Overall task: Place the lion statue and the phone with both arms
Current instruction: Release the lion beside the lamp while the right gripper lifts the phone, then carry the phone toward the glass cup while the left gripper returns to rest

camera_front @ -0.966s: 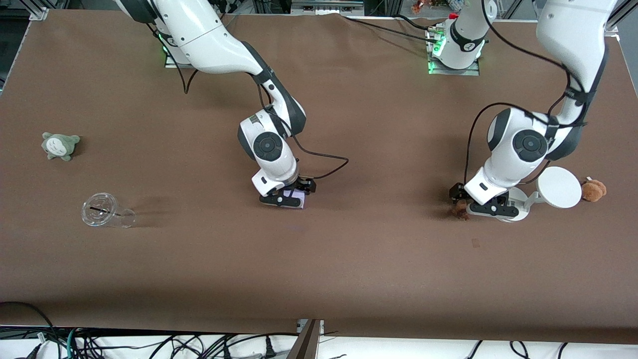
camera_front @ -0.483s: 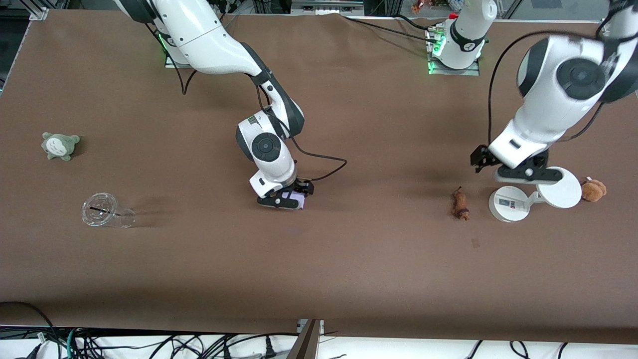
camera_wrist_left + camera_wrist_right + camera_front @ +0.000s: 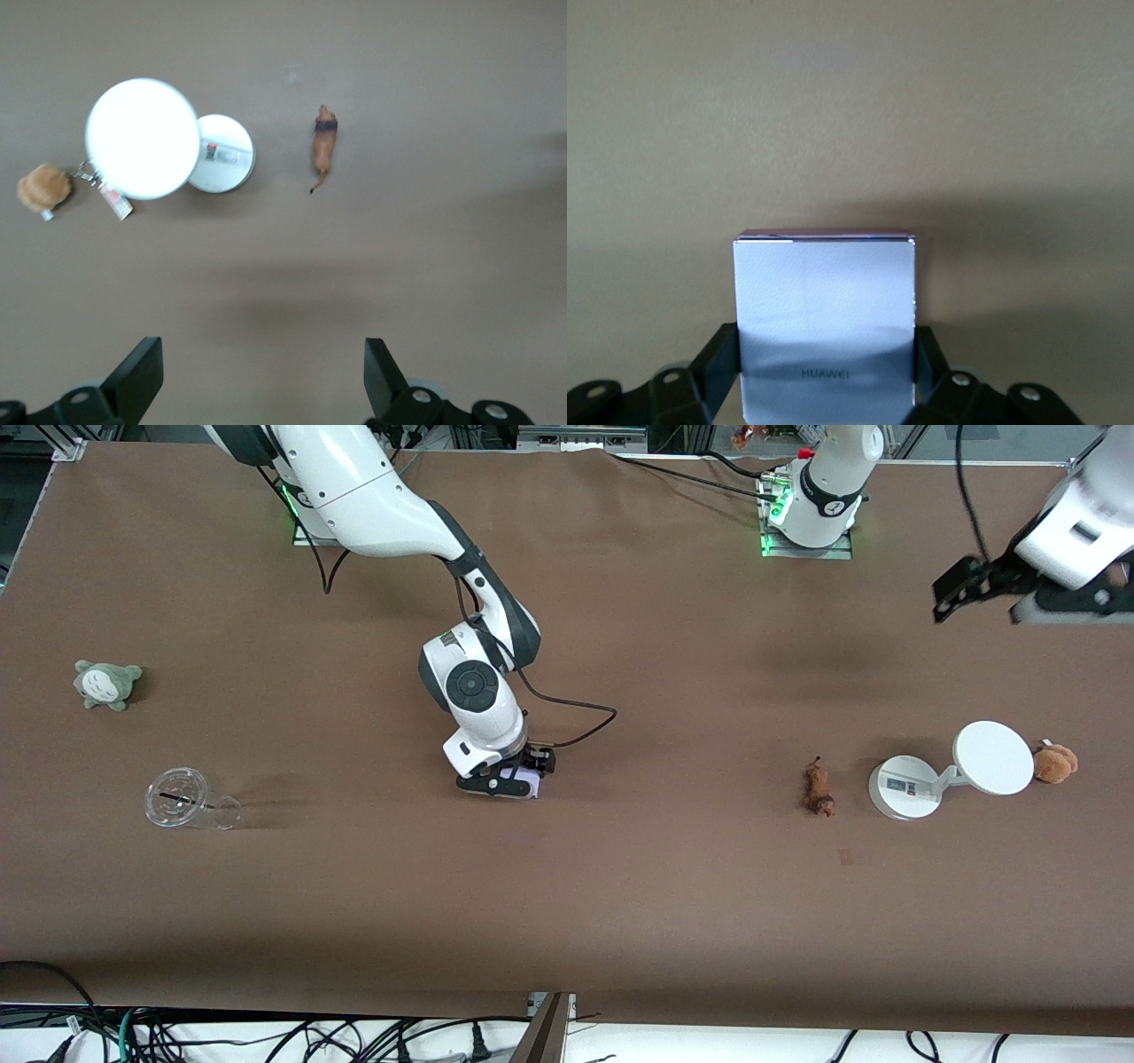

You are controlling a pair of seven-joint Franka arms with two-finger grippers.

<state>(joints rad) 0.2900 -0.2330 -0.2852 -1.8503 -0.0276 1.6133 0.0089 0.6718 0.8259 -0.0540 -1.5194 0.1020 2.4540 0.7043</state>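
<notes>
The small orange-brown lion statue (image 3: 818, 787) lies on the brown table beside the white stand; it also shows in the left wrist view (image 3: 324, 147). My left gripper (image 3: 992, 598) is open and empty, raised high over the table at the left arm's end (image 3: 263, 376). The pale lavender-white phone (image 3: 523, 781) sits between the fingers of my right gripper (image 3: 507, 778), low at the table's middle. In the right wrist view the phone (image 3: 824, 319) is clamped by both fingers of the right gripper (image 3: 824, 372).
A white round-based stand with a disc (image 3: 948, 773) and a fuzzy brown plush (image 3: 1054, 763) are near the lion. A clear plastic cup (image 3: 188, 801) lies on its side and a grey-green plush (image 3: 106, 683) sits at the right arm's end.
My left gripper let go of the lion statue on the table and rose up and away toward its base. My right gripper has hardly moved with the phone.
</notes>
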